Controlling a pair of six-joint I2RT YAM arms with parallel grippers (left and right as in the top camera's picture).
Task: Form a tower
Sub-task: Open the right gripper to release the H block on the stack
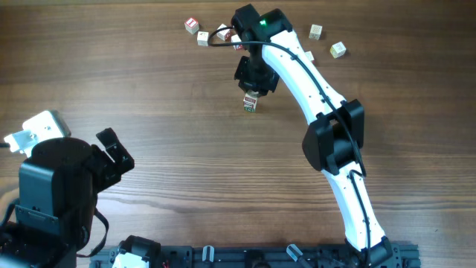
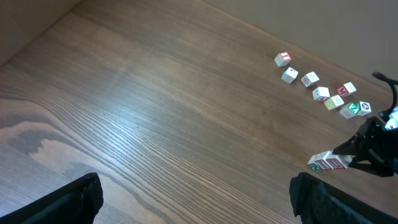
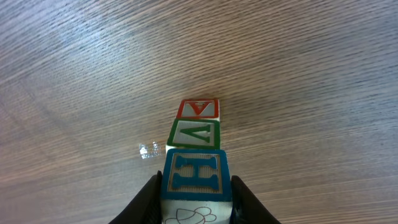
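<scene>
Tower (image 1: 251,103): a narrow stack of small pale wooden letter cubes. It stands upright on the table (image 1: 149,89), with its long axis vertical and its upper end inside the right gripper (image 3: 196,199). It sits in the far half of the table, about midway between the left and right edges.

From overhead, a red-printed cube sits above a green-printed one. In the right wrist view three square faces run in a straight line. The nearest is a blue H, the middle one a green letter, and the farthest a red A. Each letter is set in a border of its own colour.

The top cube (image 3: 194,173) carries the blue H and, on an adjoining pale face, a thin line drawing. The right gripper's black fingers (image 3: 149,199) press on its two opposite sides and hold it. It appears to touch the cube beneath.

Loose letter cubes (image 1: 192,25) lie scattered toward the far edge, on both sides of the white, black-jointed right arm (image 1: 327,126) and apart from the tower.

The table surface is brown and smooth, with a long straight wood grain.

The left gripper (image 1: 115,149) is near the front left corner, well apart from the tower. Its jaws are spread wide and hold nothing.
</scene>
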